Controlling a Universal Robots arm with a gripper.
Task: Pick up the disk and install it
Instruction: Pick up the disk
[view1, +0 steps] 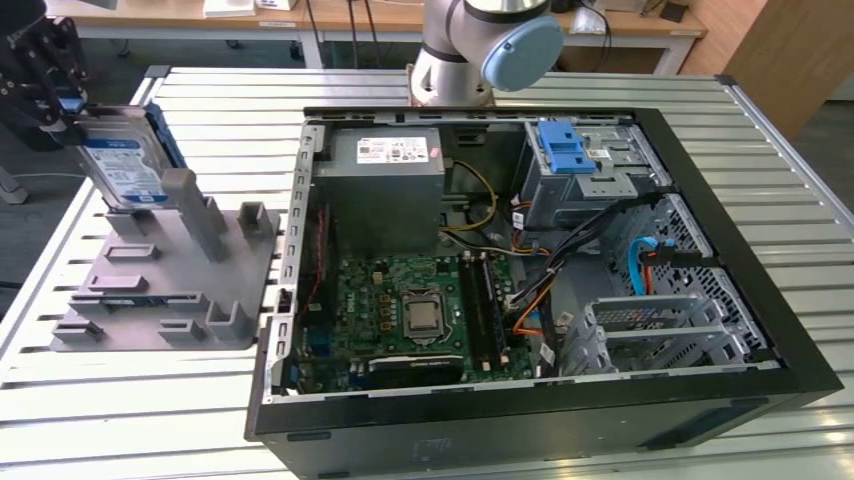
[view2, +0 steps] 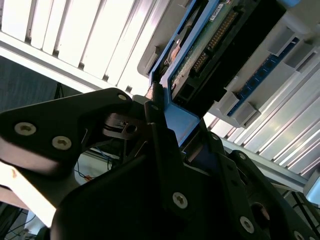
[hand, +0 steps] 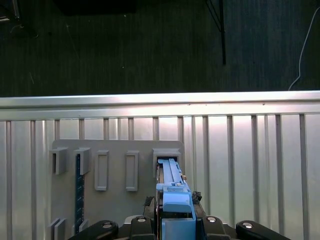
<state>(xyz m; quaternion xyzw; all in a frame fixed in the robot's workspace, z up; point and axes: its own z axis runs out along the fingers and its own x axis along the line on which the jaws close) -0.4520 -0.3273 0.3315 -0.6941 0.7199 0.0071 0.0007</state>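
In the exterior view, the flat silver disk (view1: 123, 165) in its blue plastic carrier is seen upright in the grey plastic holder (view1: 160, 290) on the slatted metal worktop (view1: 561, 85), directly below the black claw (view1: 60, 95). In the second wrist view, the carrier's top edge is pinched by the claw (view2: 172, 122). In the first wrist view, the disk's (hand: 172, 185) far end is seen in the holder's slot (hand: 166, 156).

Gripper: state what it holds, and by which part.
The gripper holds the disk by the top edge of its blue carrier.

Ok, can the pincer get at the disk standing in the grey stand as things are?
Yes. The pincer sits right over the top end of the disk, which stands on end in a slot of the grey stand, and nothing lies between them. It has already gripped.
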